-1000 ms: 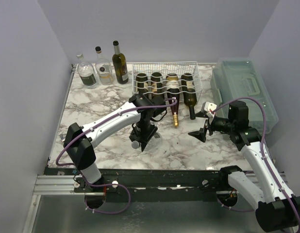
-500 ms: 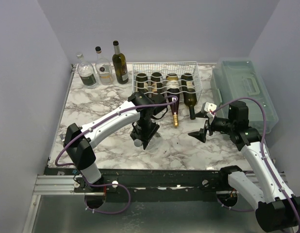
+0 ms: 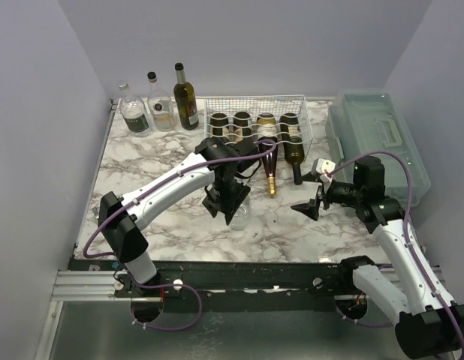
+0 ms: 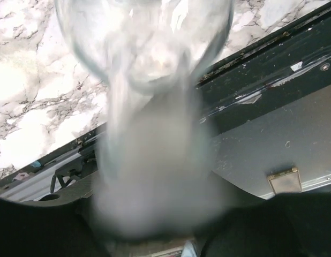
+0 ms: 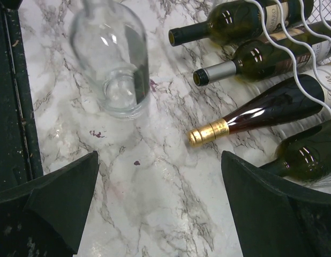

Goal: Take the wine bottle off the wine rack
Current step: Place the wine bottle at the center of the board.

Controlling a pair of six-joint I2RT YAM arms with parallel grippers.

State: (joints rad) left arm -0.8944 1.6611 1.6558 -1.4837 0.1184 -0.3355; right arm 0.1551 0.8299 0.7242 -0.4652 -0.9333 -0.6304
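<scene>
The white wire wine rack (image 3: 258, 112) stands at the back middle with several dark bottles lying in it. A gold-capped dark bottle (image 3: 270, 180) sticks out of its front, neck on the table; it also shows in the right wrist view (image 5: 256, 113) under the rack's wire (image 5: 292, 38). My left gripper (image 3: 227, 198) is part open around a clear glass bottle (image 3: 238, 215), held just in front of the rack. That bottle fills the left wrist view (image 4: 149, 101), blurred, and shows in the right wrist view (image 5: 113, 61). My right gripper (image 3: 310, 200) is open and empty, right of the clear bottle.
Three upright bottles (image 3: 158, 105) stand at the back left. A translucent green-grey plastic box (image 3: 378, 139) with a handle sits at the right edge. A dark-capped bottle neck (image 3: 296, 176) also juts from the rack. The table's black front rail (image 4: 272, 80) lies in front of the clear bottle.
My left gripper has moved a little back and right toward the rack with the clear bottle in it. The right arm has not moved.
</scene>
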